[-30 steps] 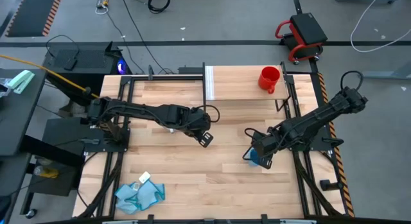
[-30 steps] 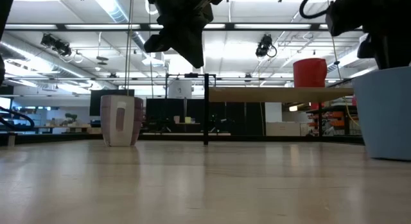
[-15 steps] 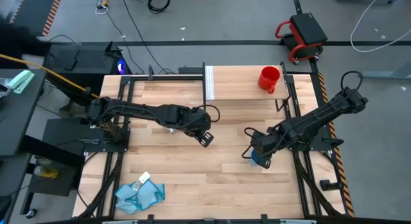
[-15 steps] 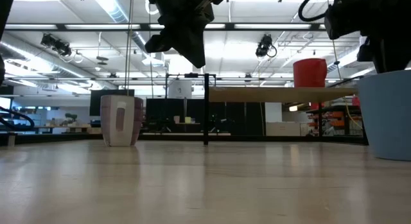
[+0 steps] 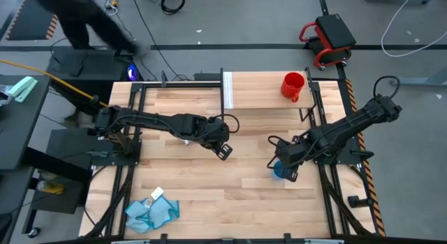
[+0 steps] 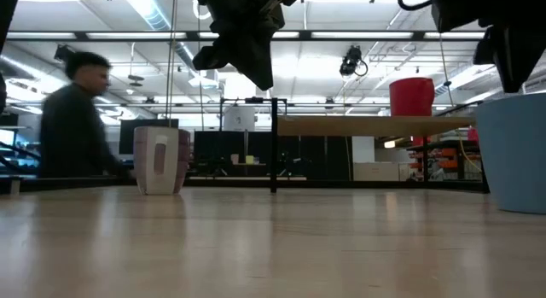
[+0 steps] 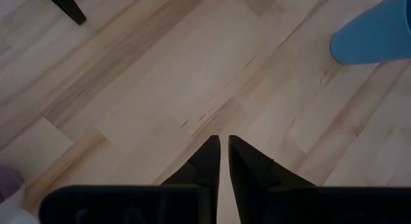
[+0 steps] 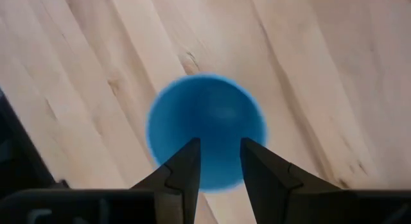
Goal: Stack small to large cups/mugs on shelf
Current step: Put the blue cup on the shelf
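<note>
meanwhile the right gripper (image 5: 284, 171) has shifted a little over the last second and now hangs straight above the light-blue cup (image 5: 279, 171), which stands upright on the tabletop (image 5: 209, 195) near its right side; in the right wrist view the cup's mouth (image 8: 206, 129) sits just beyond the two parted fingers (image 8: 185, 167), which look open and hold nothing; the cup itself has not moved; this reads as lining up for a grasp, not yet a grip; the red mug (image 5: 292, 85) already stands on the shelf (image 5: 258, 90) near its right end; the translucent purple-grey mug (image 6: 159, 160) is still on the tabletop, seen in the low view and at the edge of the left wrist view; the left gripper (image 5: 223, 150) waits above the middle of the table, fingers (image 7: 209, 161) nearly together and holding nothing; a person (image 6: 72, 119) has also come into the room behind the table; so i judge one mug placed, two still to go.
</note>
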Robot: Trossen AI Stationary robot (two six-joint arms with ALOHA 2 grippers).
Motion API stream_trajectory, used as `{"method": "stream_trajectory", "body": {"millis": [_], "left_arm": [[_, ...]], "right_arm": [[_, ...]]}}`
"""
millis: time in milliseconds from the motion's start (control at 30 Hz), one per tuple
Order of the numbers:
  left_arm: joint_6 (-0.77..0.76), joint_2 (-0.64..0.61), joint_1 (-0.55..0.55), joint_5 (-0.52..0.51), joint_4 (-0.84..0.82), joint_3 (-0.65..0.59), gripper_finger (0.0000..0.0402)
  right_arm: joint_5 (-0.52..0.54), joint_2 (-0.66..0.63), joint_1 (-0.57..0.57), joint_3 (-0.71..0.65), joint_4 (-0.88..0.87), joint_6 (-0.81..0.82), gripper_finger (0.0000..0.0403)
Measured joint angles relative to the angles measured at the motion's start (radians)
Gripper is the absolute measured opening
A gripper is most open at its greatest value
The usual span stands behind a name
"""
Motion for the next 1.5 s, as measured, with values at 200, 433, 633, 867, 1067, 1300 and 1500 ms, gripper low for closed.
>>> {"method": "stream_trajectory", "body": {"millis": [200,433,633,867,1067,1300,1500], "left_arm": [[0.0,0.0,0.003,0.0,0.0,0.0,0.0042],[0.0,0.0,0.003,0.0,0.005,0.0,0.0041],[0.0,0.0,0.003,0.0,0.007,0.0,0.0041],[-0.001,0.0,0.003,0.0,0.007,0.0,0.0041],[-0.005,0.0,0.003,0.0,0.008,0.0,0.0037],[-0.005,0.0,0.003,0.0,0.008,0.0,0.0036],[-0.001,0.0,0.003,0.0,0.008,0.0,0.003]], "right_arm": [[-0.007,0.003,0.0,-0.027,-0.038,-0.029,0.0117],[-0.005,0.004,-0.008,-0.092,-0.015,-0.035,0.0117],[-0.006,0.004,-0.011,-0.135,0.069,-0.034,0.0117],[-0.009,0.004,-0.012,-0.173,0.133,0.0,0.0116],[-0.006,0.004,-0.04,-0.164,0.135,0.007,0.0082],[-0.015,0.004,-0.088,-0.162,0.135,-0.067,0.001],[-0.062,0.005,-0.14,-0.137,0.103,-0.115,0.0008]]}}
